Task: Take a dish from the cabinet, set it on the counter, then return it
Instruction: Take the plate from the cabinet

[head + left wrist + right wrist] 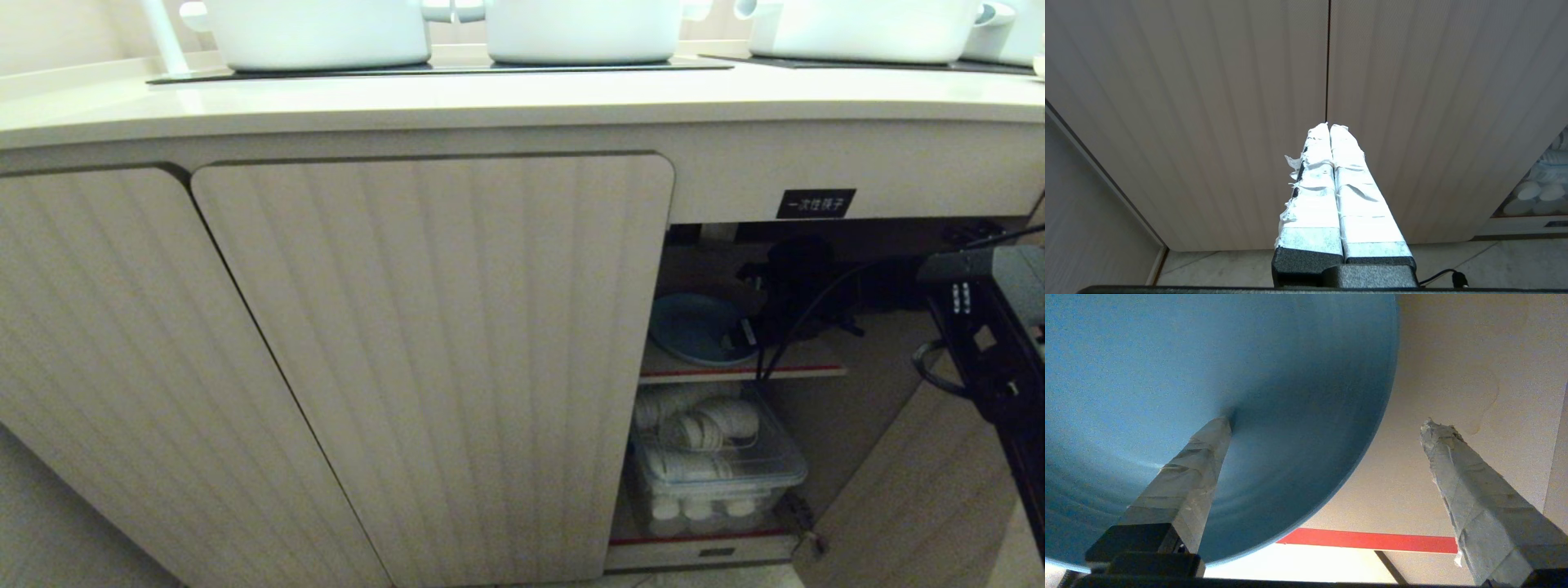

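Dish (1216, 367) under one spread finger (1188, 473)

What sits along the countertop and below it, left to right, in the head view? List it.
Left cabinet door → closed ribbed door → blue dish on the inner shelf → black label → right arm.

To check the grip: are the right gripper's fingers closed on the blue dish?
No, the right gripper stands wide open, one finger over the dish.

Pale tiled floor (1216, 265) w/ white pots (318, 33) lit on black cooktop (441, 69).
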